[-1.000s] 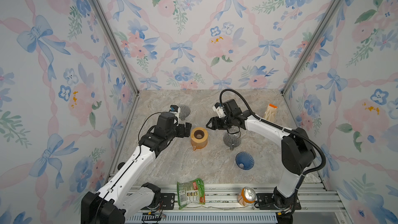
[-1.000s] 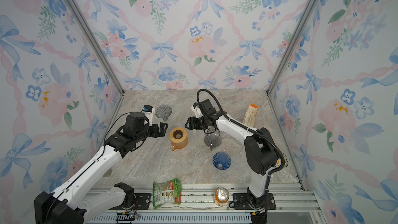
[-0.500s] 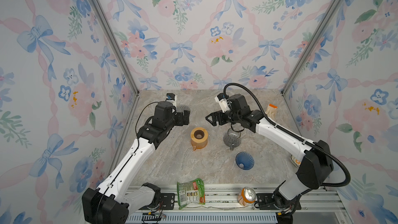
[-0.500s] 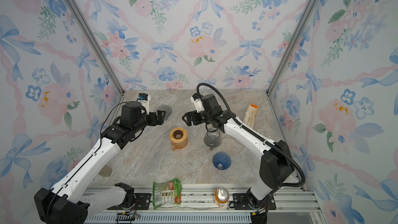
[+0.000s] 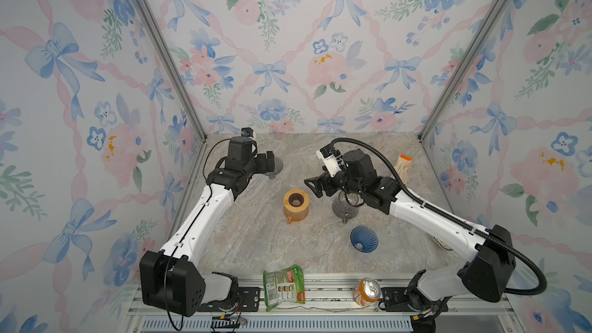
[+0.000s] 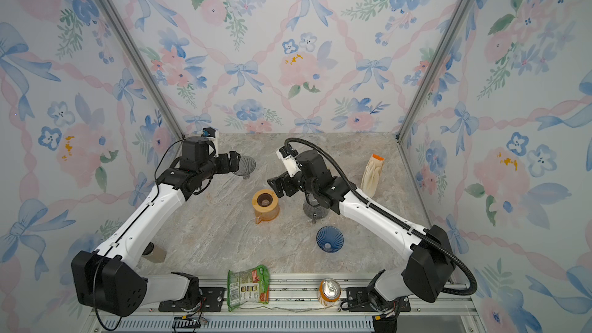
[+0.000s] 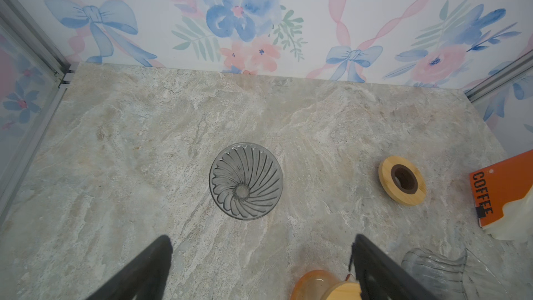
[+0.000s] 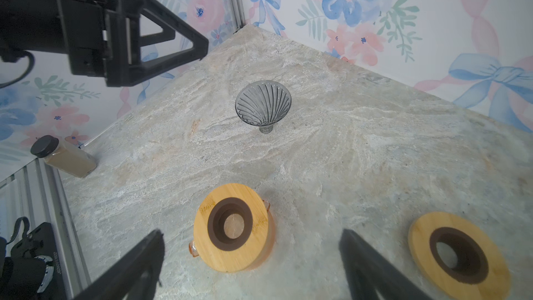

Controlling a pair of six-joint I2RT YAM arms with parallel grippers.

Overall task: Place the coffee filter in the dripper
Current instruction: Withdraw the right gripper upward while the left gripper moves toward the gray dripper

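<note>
Grippers: left gripper (image 7: 261, 240) and right gripper (image 8: 251, 235) each show black angular fingers (image 8: 135, 264) spread wide apart, clamped on no object.
Left reach: the left gripper hangs above the grey-beige marble-patterned tabletop (image 7: 129, 145). Straight ahead of its fingertips, apart from them, stands the smoke-grey translucent cone dripper (image 7: 245, 181).
Dripper form: round rim, spiral ribs running down to a narrow foot; upright, mouth up, axis vertical.
Right reach: the amber glass carafe with a round bamboo lid (image 8: 232, 227) shows between the right gripper's fingers in the right wrist view, with the lid's dark central hole facing up.
Beside carafe: loose bamboo ring with a dark inner collar (image 8: 458, 255), lying flat just outside one finger.
Under right wrist: grey ribbed glass carafe with a handle, partly hidden by the arm.
Nearer front: blue ribbed translucent cone dripper (image 5: 363, 239), mouth up, well apart from the right gripper.
Filters: pack of pale crinkled paper coffee filters (image 5: 403, 168) with an orange card header printed "COFFEE". It sits behind the right arm near the side wall, well apart from both grippers and both drippers.
Filter axis: front to back in both top views, orange end toward the rear wall. Whether it stands or lies cannot be told.
Left side: brown powder jar with black cap (image 8: 66, 158), near the left arm.
</note>
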